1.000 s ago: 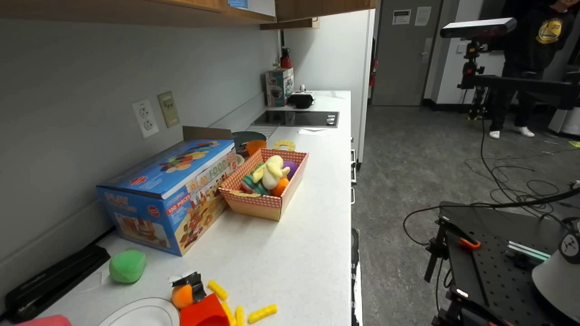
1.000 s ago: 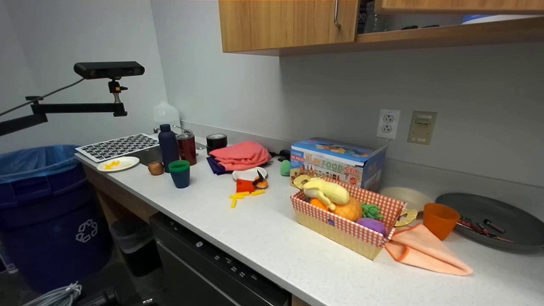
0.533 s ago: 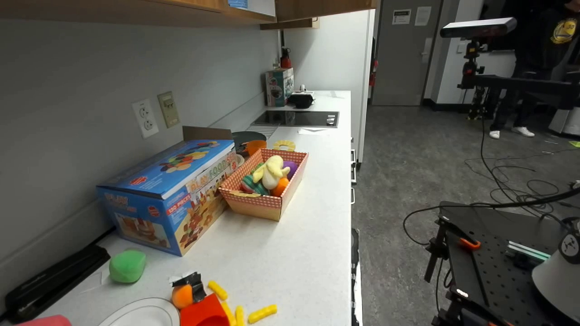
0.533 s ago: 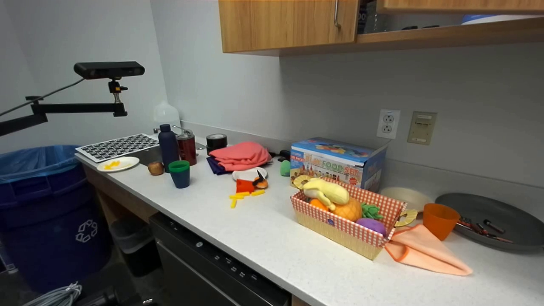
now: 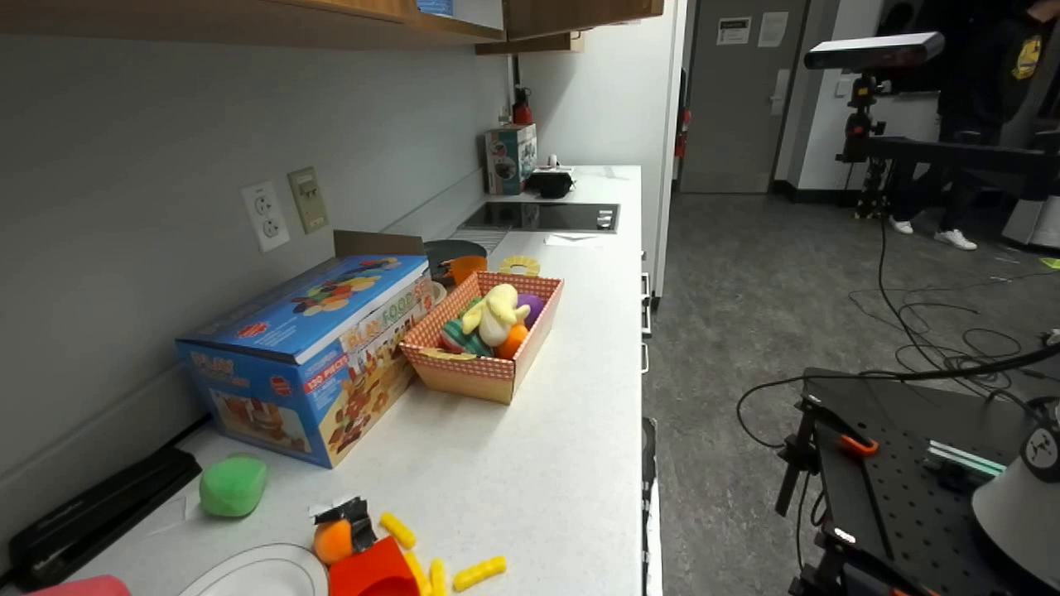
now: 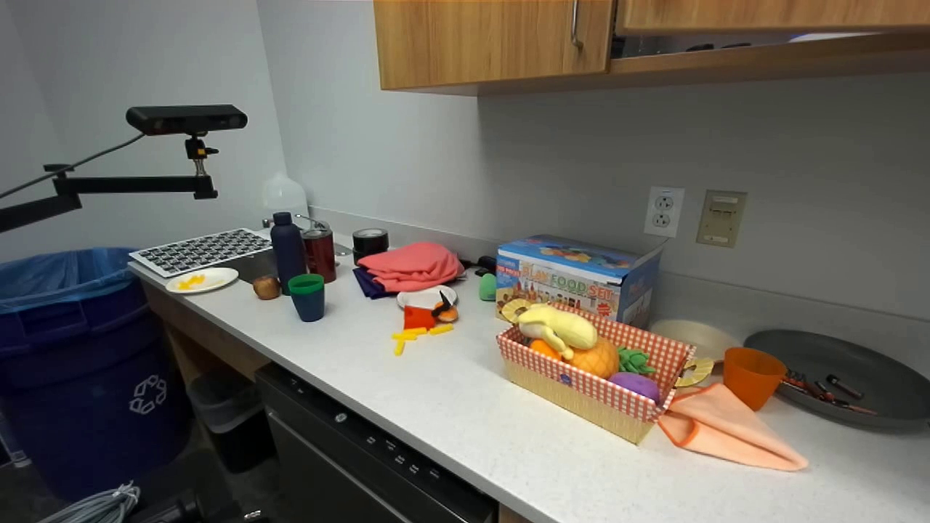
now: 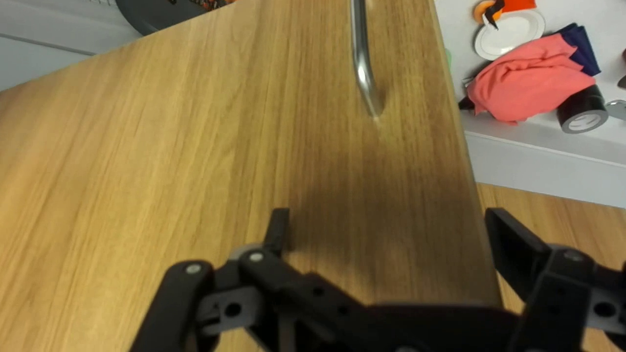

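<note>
Wrist view: pincer (image 7: 390,230) spread wide, gripping nothing; cabinet door (image 7: 210,171) directly ahead, handle (image 7: 362,63) farther off, untouched; door contact unclear.
In both exterior views: pincer out of frame; door ajar, presumably hinge-supported since ungripped.

We log this as a kitchen corner inside a lab, clock positions per view. Kitchen signs: in an exterior view, a wood cabinet (image 6: 494,43) at 12 o'clock, sink (image 6: 254,268) at 9, dishwasher (image 6: 349,450) at 7; in an exterior view, a cooktop (image 5: 538,217) in the counter (image 5: 563,447) at 12. The wrist view gives us a cabinet door (image 7: 220,146), its metal handle (image 7: 363,63) at 1. Lab signs: in an exterior view, a mounted camera (image 6: 187,120) at 10, patterned board (image 6: 200,250) at 9; in an exterior view, a camera (image 5: 874,54) at 2, trailing cables (image 5: 965,369) at 3, perforated table (image 5: 919,513) at 4, plus posted sheets (image 5: 733,31) on the grey door (image 5: 737,116) between 1 and 2.
</note>
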You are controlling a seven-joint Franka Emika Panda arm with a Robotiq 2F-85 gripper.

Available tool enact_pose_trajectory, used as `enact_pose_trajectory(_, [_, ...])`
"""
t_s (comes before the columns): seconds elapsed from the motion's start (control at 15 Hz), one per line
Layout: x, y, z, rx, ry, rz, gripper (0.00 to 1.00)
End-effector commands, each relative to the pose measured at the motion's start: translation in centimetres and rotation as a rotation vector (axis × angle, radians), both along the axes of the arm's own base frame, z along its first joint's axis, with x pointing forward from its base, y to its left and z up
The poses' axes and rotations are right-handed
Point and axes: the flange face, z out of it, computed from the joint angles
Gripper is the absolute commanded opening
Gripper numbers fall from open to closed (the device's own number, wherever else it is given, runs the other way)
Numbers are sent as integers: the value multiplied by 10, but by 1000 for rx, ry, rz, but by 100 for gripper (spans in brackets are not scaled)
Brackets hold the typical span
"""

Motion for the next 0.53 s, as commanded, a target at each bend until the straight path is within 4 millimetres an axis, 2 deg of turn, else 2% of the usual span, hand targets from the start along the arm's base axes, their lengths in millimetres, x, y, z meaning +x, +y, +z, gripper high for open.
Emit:
enact_pose_trajectory(0.0, [16,16,0,21,-72,51,100])
enact_pose_trajectory(0.47, [102,75,-11,86,-143,106,100])
